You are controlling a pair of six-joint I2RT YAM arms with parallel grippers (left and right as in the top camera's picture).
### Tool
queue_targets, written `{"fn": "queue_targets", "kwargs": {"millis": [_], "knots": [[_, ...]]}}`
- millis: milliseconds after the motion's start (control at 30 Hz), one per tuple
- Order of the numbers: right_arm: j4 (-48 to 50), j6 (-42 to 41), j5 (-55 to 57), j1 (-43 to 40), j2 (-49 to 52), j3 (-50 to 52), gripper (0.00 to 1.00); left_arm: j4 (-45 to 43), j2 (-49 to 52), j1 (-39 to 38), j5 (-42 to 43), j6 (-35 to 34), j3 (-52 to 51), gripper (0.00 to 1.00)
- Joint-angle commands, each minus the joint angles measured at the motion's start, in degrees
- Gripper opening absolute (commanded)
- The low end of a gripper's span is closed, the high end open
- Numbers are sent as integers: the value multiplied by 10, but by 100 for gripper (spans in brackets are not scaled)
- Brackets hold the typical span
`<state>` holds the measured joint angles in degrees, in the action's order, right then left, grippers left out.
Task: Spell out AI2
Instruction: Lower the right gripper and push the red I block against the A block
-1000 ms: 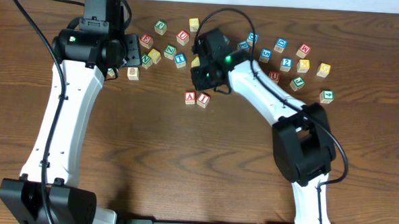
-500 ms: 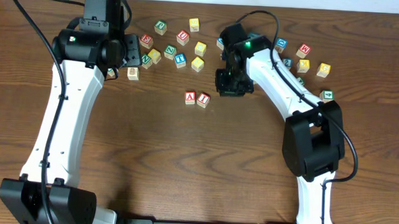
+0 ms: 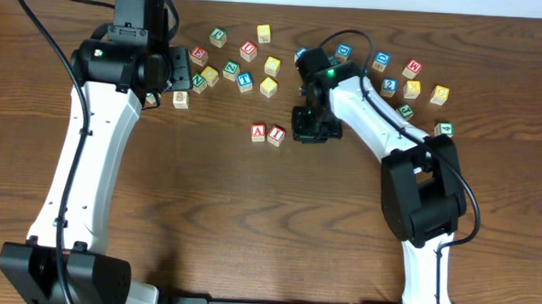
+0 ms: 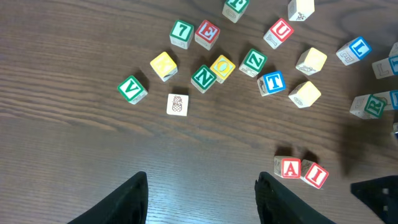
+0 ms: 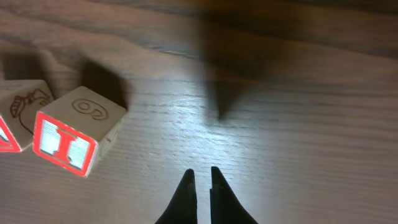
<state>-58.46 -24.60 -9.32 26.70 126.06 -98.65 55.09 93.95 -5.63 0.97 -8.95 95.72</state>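
Note:
The red "A" cube (image 3: pixel 258 132) and the red "I" cube (image 3: pixel 276 134) sit side by side on the brown table, the A on the left. They also show in the left wrist view, A (image 4: pixel 290 168) and I (image 4: pixel 315 175). My right gripper (image 3: pixel 309 131) is shut and empty, low over the table just right of the I cube (image 5: pixel 65 143); its fingertips (image 5: pixel 200 174) touch nothing. My left gripper (image 4: pixel 202 180) is open and empty, hovering left of the pair (image 3: pixel 178 70). I cannot pick out the blue "2" cube.
Several lettered cubes lie scattered at the back: a group near the left gripper (image 3: pixel 231 70), a yellow cube (image 3: pixel 268 86) above the pair, and another group at the back right (image 3: pixel 411 88), with a green "4" cube (image 3: pixel 444 128).
My right gripper swung from over the middle cubes to the right, then came down to the table beside the I cube. The left arm has not moved.

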Motion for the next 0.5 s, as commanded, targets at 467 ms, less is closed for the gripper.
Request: {"fn": "queue_targets", "kwargs": {"millis": [467], "knots": [[107,-7,16,51,3,18,6,1,0,2,-1,5,0,55]]}}
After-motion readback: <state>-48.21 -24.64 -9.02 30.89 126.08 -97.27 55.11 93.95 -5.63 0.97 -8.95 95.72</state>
